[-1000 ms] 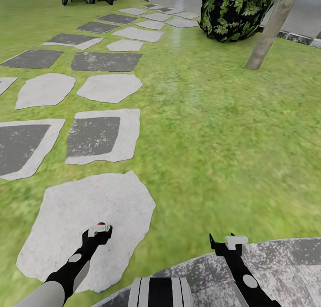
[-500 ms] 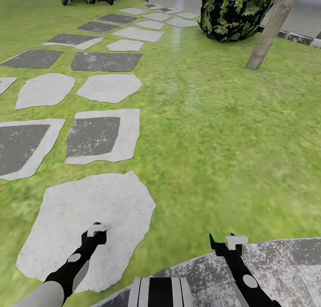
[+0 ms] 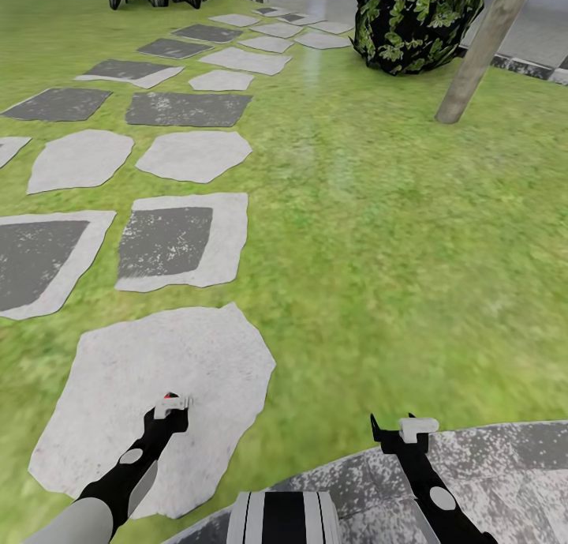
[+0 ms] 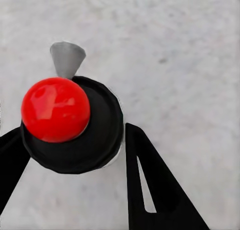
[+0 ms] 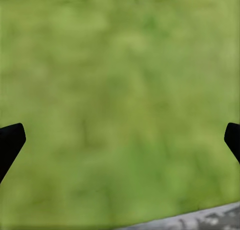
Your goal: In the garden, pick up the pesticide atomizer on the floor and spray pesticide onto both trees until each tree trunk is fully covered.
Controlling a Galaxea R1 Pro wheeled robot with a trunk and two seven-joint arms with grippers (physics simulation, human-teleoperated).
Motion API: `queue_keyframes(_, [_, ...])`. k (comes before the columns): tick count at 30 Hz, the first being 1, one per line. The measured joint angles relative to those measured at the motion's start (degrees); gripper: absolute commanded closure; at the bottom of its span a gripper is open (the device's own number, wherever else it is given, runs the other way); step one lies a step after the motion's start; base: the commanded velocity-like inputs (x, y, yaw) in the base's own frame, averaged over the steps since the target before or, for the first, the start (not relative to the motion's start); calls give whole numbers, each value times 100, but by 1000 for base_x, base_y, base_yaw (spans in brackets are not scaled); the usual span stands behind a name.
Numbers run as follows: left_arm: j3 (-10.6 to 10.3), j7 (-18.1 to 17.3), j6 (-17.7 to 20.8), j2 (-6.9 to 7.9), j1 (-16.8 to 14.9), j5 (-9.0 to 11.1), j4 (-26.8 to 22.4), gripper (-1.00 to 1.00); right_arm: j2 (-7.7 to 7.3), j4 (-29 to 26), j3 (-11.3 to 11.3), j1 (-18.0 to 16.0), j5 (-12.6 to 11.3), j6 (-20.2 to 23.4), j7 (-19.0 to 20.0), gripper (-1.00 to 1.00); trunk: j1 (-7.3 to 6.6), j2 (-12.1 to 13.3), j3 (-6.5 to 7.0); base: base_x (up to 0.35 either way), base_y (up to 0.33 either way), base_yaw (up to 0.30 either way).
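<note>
Left wrist view: we see our left gripper (image 4: 75,155) bracketing the small dark cylindrical pesticide atomizer with a red ball top (image 4: 56,109).

Over the last second this hand has stayed almost still over the pale grey stone slab (image 3: 126,370), so a grasp looks close; whether its fingers (image 4: 150,185) already pinch, we cannot tell. Our right gripper (image 5: 120,140) hangs spread and empty over green grass at four o'clock. Label and bottle sides are hidden.

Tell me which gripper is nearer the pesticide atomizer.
Left. The left gripper has the pesticide atomizer between its fingers over a pale stone slab; the right gripper hangs open off to the side, over grass.
</note>
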Motion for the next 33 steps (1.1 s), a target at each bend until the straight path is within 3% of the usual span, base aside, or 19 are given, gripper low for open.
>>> queue_keyframes(10, [-1, -1, 0, 0, 0, 3, -9, 100, 0, 0, 0, 0, 0, 0, 0, -100, 0, 0, 0, 0, 0, 0])
queue_keyframes(33, [-8, 0, 8, -10, 0, 1, 0, 100, 0, 0, 0, 0, 0, 0, 0, -100, -60, 31, 509, 0, 0, 0])
